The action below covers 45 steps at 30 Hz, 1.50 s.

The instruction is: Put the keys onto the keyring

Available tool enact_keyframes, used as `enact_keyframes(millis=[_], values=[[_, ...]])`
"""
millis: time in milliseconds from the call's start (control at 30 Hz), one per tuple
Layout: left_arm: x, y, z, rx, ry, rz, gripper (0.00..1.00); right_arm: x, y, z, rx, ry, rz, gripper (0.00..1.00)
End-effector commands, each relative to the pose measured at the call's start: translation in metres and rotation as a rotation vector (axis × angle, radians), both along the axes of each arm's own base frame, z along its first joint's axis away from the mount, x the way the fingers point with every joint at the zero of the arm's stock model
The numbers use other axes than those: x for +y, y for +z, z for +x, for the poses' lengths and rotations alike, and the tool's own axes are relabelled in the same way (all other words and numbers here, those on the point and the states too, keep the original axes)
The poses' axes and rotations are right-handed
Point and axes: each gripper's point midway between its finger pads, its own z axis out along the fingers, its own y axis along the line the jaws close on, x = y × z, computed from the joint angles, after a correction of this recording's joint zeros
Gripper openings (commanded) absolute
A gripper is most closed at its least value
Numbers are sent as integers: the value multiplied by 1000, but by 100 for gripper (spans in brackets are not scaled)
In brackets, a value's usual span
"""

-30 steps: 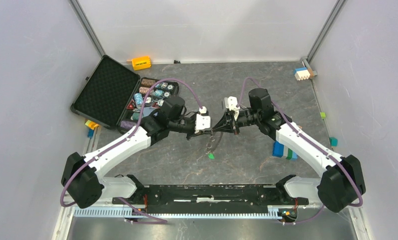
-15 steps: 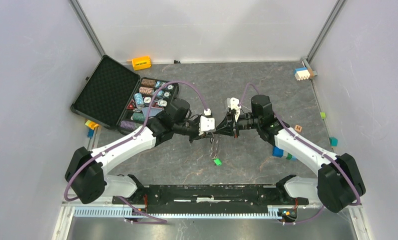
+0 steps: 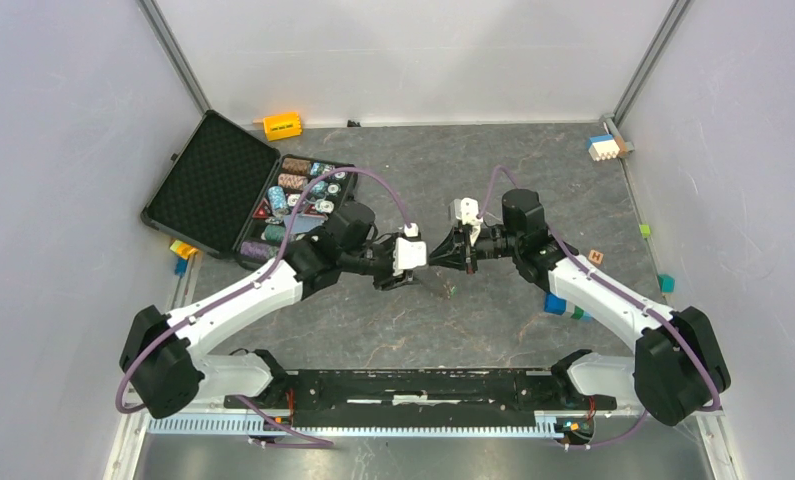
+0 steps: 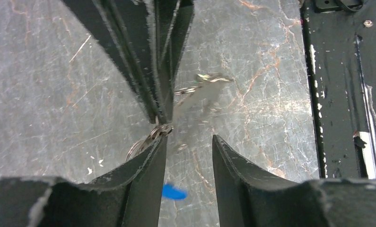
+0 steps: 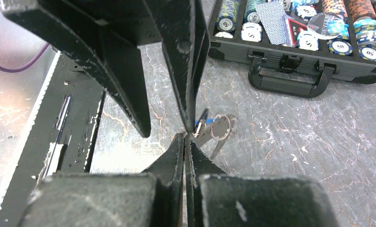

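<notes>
I log left gripper (image 4: 189, 139) jaws spread, right gripper (image 5: 184, 137) pinching keyring (image 5: 220, 126) over the mid grey marbled desk (image 3: 493, 160), chip case (image 3: 213, 185) in the far-left corner.

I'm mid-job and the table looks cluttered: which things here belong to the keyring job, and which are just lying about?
Job: keys; keyring, pinched by the right gripper; left gripper, open beside it.
Lying about: poker chip case; orange block; white and blue block; blue and green blocks.
</notes>
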Motion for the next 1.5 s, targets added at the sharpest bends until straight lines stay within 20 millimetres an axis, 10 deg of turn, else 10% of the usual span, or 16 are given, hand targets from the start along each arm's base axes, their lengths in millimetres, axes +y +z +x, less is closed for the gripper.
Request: enact_keyframes(millis=[0, 367, 933, 1467], values=[[10, 33, 20, -130, 68, 5, 49, 2, 32, -3, -114, 52, 53, 0], [-4, 44, 8, -15, 23, -45, 45, 3, 42, -4, -125, 70, 66, 0], [-15, 30, -1, 91, -30, -38, 5, 1, 44, -5, -134, 61, 70, 0], [-21, 30, -6, 123, -53, -128, 2, 1, 37, -5, -111, 50, 85, 0]])
